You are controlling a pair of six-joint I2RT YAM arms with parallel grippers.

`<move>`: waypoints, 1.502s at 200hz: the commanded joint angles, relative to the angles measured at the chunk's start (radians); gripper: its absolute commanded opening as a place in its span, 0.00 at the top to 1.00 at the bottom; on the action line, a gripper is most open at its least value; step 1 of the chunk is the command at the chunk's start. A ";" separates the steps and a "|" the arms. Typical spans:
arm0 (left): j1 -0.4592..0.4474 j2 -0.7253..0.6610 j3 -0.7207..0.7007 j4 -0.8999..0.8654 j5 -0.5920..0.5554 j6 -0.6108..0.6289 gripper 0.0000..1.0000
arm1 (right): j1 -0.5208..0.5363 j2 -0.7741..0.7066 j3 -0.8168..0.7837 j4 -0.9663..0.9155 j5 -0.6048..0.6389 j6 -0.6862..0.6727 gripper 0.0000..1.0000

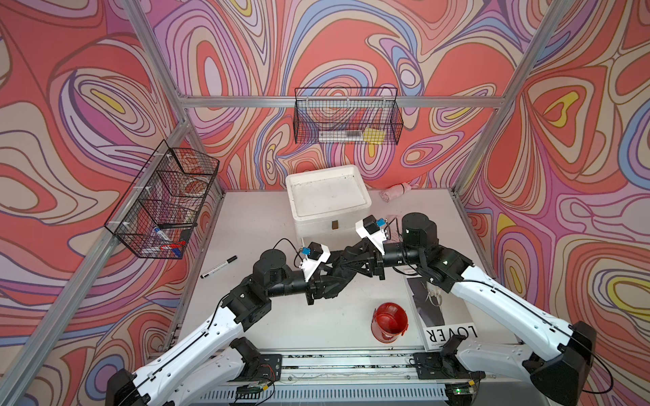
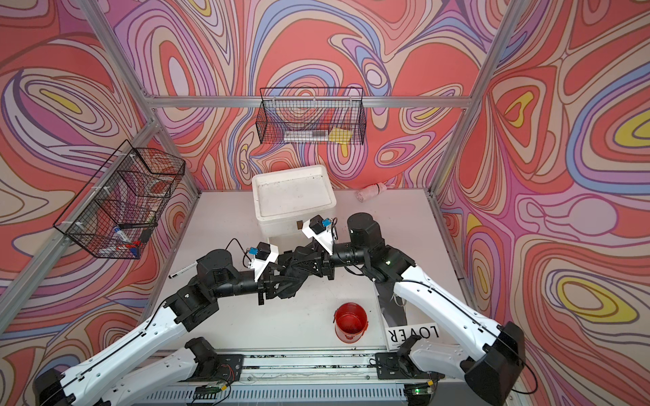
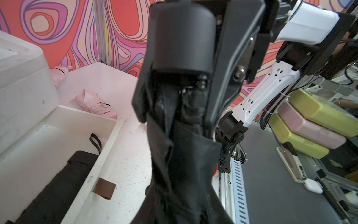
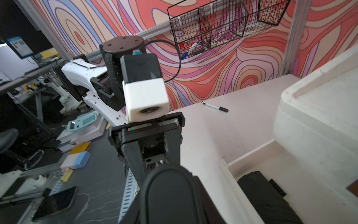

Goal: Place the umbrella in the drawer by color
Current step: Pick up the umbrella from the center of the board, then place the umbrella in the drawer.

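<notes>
Grip was two-handed. The left hand (image 1: 325, 286) was clamped on the folded canopy of the black umbrella (image 1: 339, 276), and the right hand (image 1: 355, 262) was closed against its handle. The black umbrella hung between the arms above the tabletop (image 1: 253, 225), in front of the white cabinet (image 1: 329, 197). The drawer (image 3: 111, 135) stood open with a second black umbrella (image 3: 58, 184) inside. A pink umbrella (image 3: 96, 106) lay on the tabletop near the drawer.

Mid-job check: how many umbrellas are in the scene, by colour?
Black: 2 (held black umbrella, stowed black umbrella in the drawer)
Pink: 2 (back pink umbrella, near pink umbrella)
Total: 4
</notes>
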 commanded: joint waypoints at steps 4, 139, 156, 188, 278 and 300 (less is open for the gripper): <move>-0.001 -0.034 0.003 -0.005 -0.181 -0.024 0.79 | 0.000 0.001 0.018 -0.013 0.053 -0.002 0.94; -0.001 -0.516 -0.217 -0.229 -1.158 -0.246 0.01 | 0.000 -0.419 -0.423 0.526 1.233 0.371 1.00; -0.001 -0.565 -0.248 -0.261 -1.204 -0.268 0.01 | 0.000 -0.369 -0.388 0.494 1.182 0.389 1.00; -0.001 -0.571 -0.290 -0.306 -1.236 -0.265 0.01 | 0.000 -0.229 -0.363 0.600 1.036 0.510 1.00; -0.001 -0.461 -0.334 -0.245 -1.148 -0.182 0.01 | 0.037 0.253 -0.359 1.022 0.952 1.009 1.00; -0.001 -0.458 -0.326 -0.260 -1.140 -0.191 0.01 | 0.068 0.327 -0.380 1.058 1.031 1.080 1.00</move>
